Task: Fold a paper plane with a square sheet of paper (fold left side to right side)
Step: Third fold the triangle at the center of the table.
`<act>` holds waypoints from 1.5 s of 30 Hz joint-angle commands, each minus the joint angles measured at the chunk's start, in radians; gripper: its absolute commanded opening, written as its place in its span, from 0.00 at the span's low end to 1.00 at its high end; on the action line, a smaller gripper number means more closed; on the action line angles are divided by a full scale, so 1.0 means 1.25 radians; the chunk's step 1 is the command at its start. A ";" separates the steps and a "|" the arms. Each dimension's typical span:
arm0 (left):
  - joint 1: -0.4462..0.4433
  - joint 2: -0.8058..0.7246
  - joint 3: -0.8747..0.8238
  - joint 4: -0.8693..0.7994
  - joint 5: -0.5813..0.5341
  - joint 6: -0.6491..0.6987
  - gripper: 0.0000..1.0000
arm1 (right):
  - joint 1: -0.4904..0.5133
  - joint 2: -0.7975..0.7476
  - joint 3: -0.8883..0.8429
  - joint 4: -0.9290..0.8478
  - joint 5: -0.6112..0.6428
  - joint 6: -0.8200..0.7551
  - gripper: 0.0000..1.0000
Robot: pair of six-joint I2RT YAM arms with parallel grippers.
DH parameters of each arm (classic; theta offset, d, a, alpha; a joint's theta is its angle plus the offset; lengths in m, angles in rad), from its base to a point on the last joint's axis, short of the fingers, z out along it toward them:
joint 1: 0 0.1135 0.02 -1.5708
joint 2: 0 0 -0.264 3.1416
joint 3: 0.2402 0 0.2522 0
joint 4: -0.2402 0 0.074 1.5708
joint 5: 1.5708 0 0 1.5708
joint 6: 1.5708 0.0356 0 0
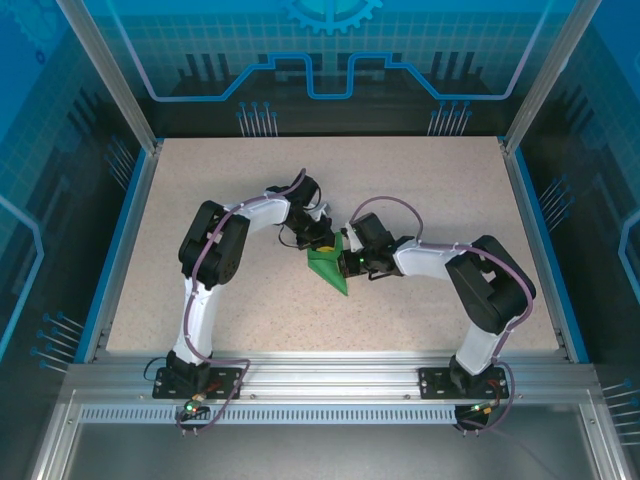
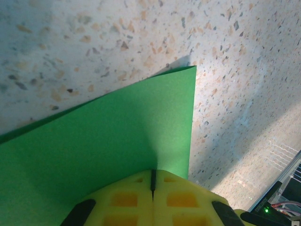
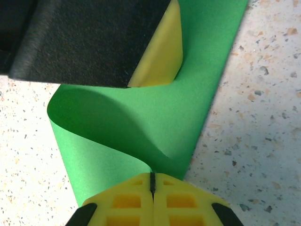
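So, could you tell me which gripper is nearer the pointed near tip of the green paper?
Right. The right gripper holds the green paper by its right side, just beyond that tip; the left gripper presses down on its face.

Square sheet of paper (image 3: 141, 117): thin green paper, matt, smooth, fine grain. Table (image 1: 420, 190): speckled beige top, stone-look, matt. Left gripper (image 2: 153, 181) and right gripper (image 3: 152, 181) tips: yellow moulded plastic, satin, waffle recesses. Black finger shell (image 3: 84, 37): rough matt. Rail (image 1: 330, 385) at table's near edge: brushed aluminium extrusion. Arm shells (image 1: 430, 258): glossy white plastic.
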 commanded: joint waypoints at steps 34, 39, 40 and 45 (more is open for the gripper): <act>-0.013 0.039 -0.024 -0.035 -0.036 0.015 0.05 | -0.006 -0.029 0.000 -0.022 0.000 -0.008 0.00; -0.013 0.038 -0.024 -0.035 -0.035 0.015 0.05 | -0.006 -0.012 -0.001 -0.024 0.000 -0.008 0.00; -0.013 0.039 -0.024 -0.035 -0.034 0.016 0.05 | -0.005 -0.010 -0.002 -0.024 0.000 -0.008 0.00; -0.012 0.040 -0.024 -0.035 -0.034 0.015 0.05 | 0.000 0.000 0.000 -0.029 0.002 -0.010 0.00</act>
